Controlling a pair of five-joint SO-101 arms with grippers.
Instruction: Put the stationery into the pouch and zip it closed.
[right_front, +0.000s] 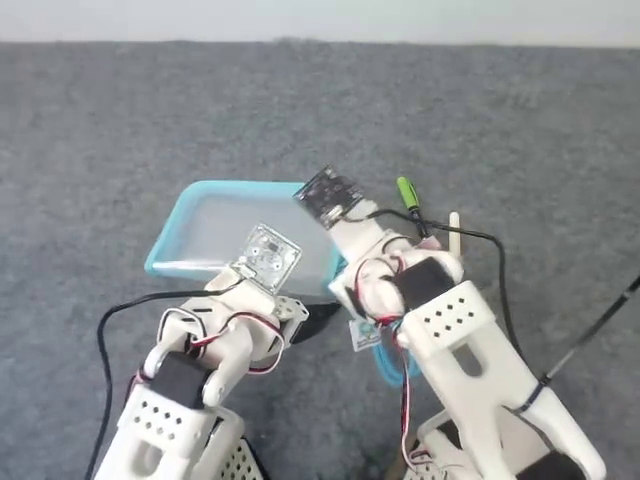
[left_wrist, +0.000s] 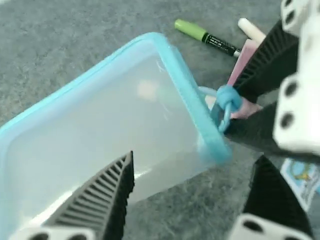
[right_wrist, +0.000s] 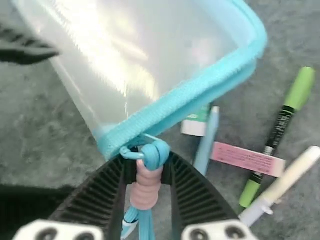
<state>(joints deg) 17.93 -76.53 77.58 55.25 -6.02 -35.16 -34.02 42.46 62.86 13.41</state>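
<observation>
The translucent pouch (right_front: 215, 228) with a blue zipper rim (right_wrist: 200, 87) lies on the grey carpet, and faint shapes show through it. My right gripper (right_wrist: 148, 167) is shut on the pink zipper pull (right_wrist: 146, 187), which hangs from a knotted blue cord (right_wrist: 154, 152) at the pouch's corner. My left gripper (left_wrist: 195, 159) is open, its fingers (left_wrist: 107, 192) spread over the pouch's near edge without touching it. Beside that corner lie a green marker (right_wrist: 282, 130), a white pen (right_wrist: 285, 182), a pink eraser (right_wrist: 245, 158) and a light blue pen (right_wrist: 206, 140).
A small green-and-white item (right_wrist: 196, 125) lies under the pouch's rim beside the blue pen. A printed tag (left_wrist: 302, 176) and a blue cord loop (right_front: 388, 368) lie beneath the right arm. Black cables (right_front: 130, 310) trail across the carpet.
</observation>
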